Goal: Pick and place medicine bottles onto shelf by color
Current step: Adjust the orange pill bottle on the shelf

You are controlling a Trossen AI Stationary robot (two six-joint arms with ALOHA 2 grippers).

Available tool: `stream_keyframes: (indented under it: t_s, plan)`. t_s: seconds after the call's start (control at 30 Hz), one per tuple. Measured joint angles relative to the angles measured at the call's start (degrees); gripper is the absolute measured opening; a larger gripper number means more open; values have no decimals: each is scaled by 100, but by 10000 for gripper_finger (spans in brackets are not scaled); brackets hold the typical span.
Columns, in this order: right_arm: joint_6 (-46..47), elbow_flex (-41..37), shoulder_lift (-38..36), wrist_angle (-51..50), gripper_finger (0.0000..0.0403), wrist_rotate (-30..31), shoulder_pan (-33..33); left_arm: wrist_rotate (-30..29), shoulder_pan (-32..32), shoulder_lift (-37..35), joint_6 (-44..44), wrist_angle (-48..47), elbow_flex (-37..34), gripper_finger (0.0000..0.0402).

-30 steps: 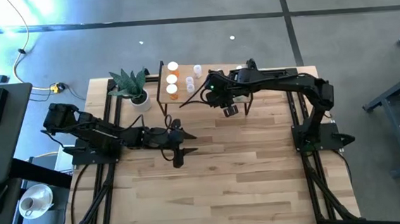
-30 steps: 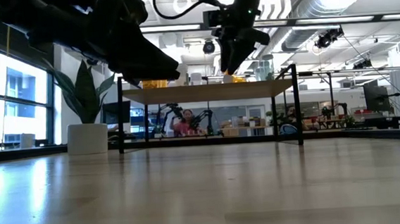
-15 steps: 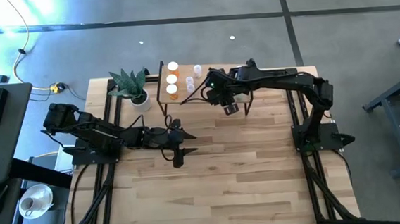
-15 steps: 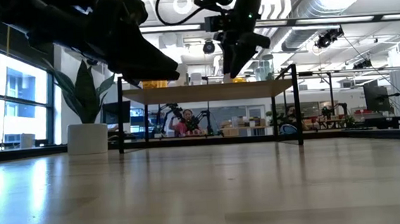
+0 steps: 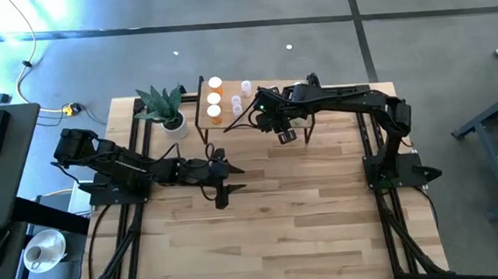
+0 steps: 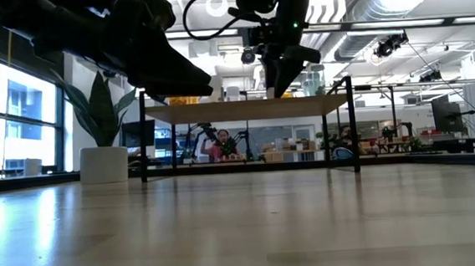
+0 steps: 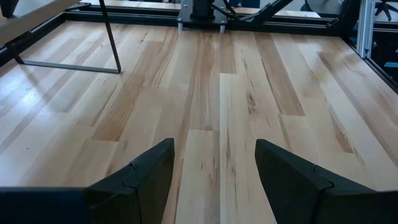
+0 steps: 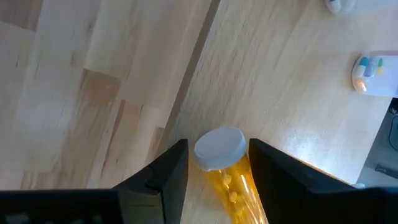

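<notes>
Orange bottle (image 8: 225,168) near shelf (image 8: 292,81) edge

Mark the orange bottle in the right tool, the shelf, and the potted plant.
orange bottle (image 8: 219,149), right wrist view, on its white cap.
shelf (image 6: 244,109), low view, on the board's front edge.
potted plant (image 5: 164,102), high view, on the leaves.

Three orange bottles (image 5: 214,98) and about three pale bottles (image 5: 241,97) stand on one shelf (image 5: 267,89), beside one plant (image 5: 164,104).
</notes>
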Motion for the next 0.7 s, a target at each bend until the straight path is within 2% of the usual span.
stream_keyframes:
  t_s: [0.23,0.43,0.7]
  plan:
    - [0,0,0,-5,120,6,14,0,0,0,0,-2,0,214]
    - [58,16,0,-28,114,20,27,0,0,0,0,-4,0,214]
    - [808,949,-3,-378,113,-799,208,-75,2,0,91,61,0,214]
